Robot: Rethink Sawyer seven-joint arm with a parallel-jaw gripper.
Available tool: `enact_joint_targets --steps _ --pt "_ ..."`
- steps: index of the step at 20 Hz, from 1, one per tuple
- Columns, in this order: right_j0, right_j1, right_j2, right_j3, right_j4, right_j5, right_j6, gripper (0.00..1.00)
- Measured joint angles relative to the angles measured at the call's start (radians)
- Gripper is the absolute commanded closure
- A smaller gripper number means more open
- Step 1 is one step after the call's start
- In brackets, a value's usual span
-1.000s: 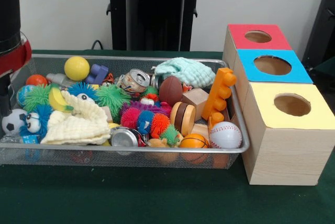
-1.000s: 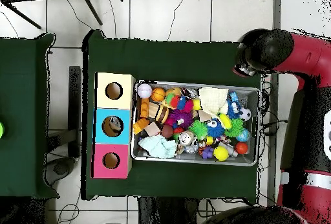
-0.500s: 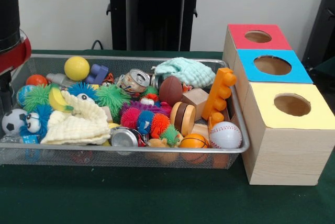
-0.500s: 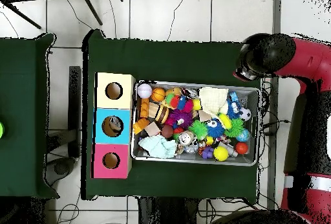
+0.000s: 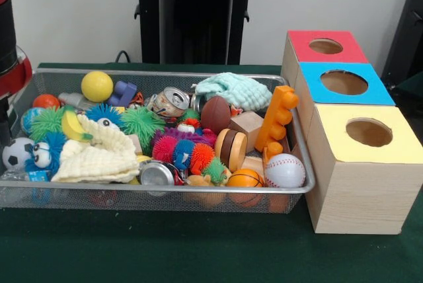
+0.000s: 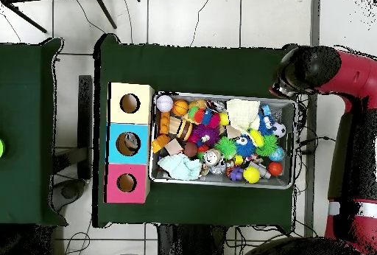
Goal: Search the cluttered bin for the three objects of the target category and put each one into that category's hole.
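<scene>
Arm (image 6: 324, 68) sits off the wire bin's (image 5: 165, 194) corner; end effector state unclear. Pick an exposed target first, like the baseball (image 5: 285, 170).

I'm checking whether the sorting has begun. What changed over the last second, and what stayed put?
Only the arm moved. In the overhead view its dark end slid rightward, toward the bin's corner; in the front view it drew back toward the left edge. Nothing was grasped or released. The bin's contents, such as the baseball and yellow ball, and the three boxes stayed as they were.
</scene>
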Motion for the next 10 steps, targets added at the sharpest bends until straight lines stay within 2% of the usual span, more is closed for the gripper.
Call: enact_joint_targets --steps 10 --pt "-0.016 0.037 0.001 0.002 0.000 -0.047 0.000 1.00"
